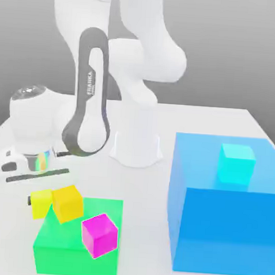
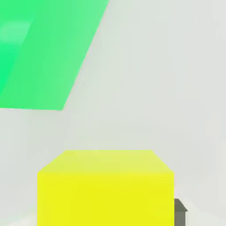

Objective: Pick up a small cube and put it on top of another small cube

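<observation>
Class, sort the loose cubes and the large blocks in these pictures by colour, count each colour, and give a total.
Yellow cube: 1
Orange cube: 1
Magenta cube: 1
Cyan cube: 1
Green block: 1
Blue block: 1
Total: 6

On the exterior view's left, the claw (image 1: 40, 200) of the white arm (image 1: 140, 99) is closed on the lemon-yellow cube (image 1: 40, 206). The amber cube (image 1: 67, 204) partly overlaps it in view, over the green block's (image 1: 76, 262) far left part; the magenta cube (image 1: 100, 235) is nearer and farther right. On the exterior view's right, a cyan cube (image 1: 237, 164) sits atop the large blue block (image 1: 225, 232).
</observation>
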Controlling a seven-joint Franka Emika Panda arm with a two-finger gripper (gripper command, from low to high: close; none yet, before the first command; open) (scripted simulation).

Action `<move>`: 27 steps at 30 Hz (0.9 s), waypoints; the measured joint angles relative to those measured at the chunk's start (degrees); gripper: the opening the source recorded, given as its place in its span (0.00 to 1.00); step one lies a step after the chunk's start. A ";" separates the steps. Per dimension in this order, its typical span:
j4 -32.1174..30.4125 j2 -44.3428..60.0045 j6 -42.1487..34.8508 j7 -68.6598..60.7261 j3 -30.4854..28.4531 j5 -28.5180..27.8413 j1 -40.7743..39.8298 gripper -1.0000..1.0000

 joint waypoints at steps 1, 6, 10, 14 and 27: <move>-0.14 -0.51 -0.39 0.47 -0.78 -0.60 0.66 0.00; -2.32 -8.95 -6.29 10.64 -11.08 -14.19 7.80 0.00; -1.28 -15.85 -11.53 19.06 -13.12 -25.08 7.12 0.00; 2.73 -22.47 -20.46 27.83 -9.97 -30.12 9.16 0.00; 3.28 -23.68 -25.71 38.22 -2.38 -29.28 13.77 1.00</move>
